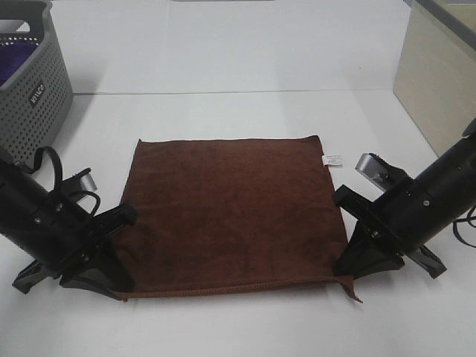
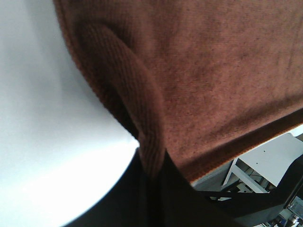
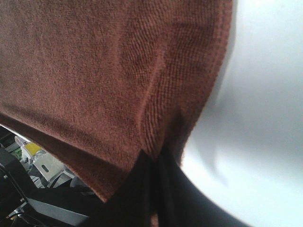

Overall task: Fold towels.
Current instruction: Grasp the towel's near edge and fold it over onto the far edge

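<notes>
Clamped shut, my left gripper (image 1: 122, 280) had a pinch of the towel (image 1: 230, 216) at its near left corner, and my right gripper (image 1: 348, 269) was closed the same way on the near right corner. Both wrist views showed the brown cloth bunched into a ridge that ran down between the closed jaws. The towel lay flat on the white table (image 1: 223, 327), roughly square, with its near hem running straight across from one gripper to the other, so that hem was the axis I held at both ends. From my grippers the rest of the cloth stretched away from me toward the far edge, and the small white tag (image 1: 331, 159) stuck out of the right edge close to the far corner. Neither arm was nearer: each sat at its own corner, with the whole width of the towel between them. I judged that the fold would turn on carrying the near hem up and over toward the far hem, both arms level and in step, or the edge would skew. The grey basket (image 1: 33, 89) with the purple cloth (image 1: 11, 63) stood well off to the far left, out of that path
</notes>
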Controlling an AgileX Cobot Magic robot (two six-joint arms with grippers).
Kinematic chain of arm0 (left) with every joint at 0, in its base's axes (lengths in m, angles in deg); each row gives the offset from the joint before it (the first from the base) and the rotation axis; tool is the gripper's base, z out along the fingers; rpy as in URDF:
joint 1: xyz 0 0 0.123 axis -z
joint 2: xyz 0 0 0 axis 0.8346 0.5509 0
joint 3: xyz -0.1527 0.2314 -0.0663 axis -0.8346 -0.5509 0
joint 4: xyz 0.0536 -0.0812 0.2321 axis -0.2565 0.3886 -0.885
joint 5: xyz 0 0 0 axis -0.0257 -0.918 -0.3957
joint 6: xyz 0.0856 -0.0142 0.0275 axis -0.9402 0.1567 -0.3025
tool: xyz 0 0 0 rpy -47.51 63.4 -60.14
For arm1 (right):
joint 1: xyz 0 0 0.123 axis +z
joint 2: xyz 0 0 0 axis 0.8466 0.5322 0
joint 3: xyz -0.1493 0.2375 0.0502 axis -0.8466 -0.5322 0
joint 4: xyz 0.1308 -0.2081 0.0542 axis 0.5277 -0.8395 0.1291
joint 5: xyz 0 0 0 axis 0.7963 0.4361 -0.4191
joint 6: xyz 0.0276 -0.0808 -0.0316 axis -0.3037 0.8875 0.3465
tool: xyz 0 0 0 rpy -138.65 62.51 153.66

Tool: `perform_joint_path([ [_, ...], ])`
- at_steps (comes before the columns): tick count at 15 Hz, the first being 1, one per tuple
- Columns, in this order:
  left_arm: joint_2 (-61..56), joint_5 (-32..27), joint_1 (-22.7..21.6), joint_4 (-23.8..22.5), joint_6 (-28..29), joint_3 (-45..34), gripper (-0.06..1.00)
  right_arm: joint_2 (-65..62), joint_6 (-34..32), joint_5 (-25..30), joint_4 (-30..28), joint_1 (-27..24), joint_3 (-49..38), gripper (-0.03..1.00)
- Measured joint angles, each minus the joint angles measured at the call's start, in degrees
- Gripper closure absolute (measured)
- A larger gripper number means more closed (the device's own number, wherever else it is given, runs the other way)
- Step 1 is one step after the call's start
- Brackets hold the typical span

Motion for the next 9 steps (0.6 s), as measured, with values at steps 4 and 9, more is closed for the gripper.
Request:
perform_joint_path([
  [4, -2.35, -0.17, 0.00, -1.43, 3.72, 4.18, 0.94, -3.61, 1.03, -0.97, -0.63, 0.00, 2.92, 0.97],
  [9, -2.46, -0.80, 0.00, -9.80, 10.08, 18.85, 0.94, -3.44, 1.49, 0.29, -3.21, 0.00, 18.05, 0.97],
])
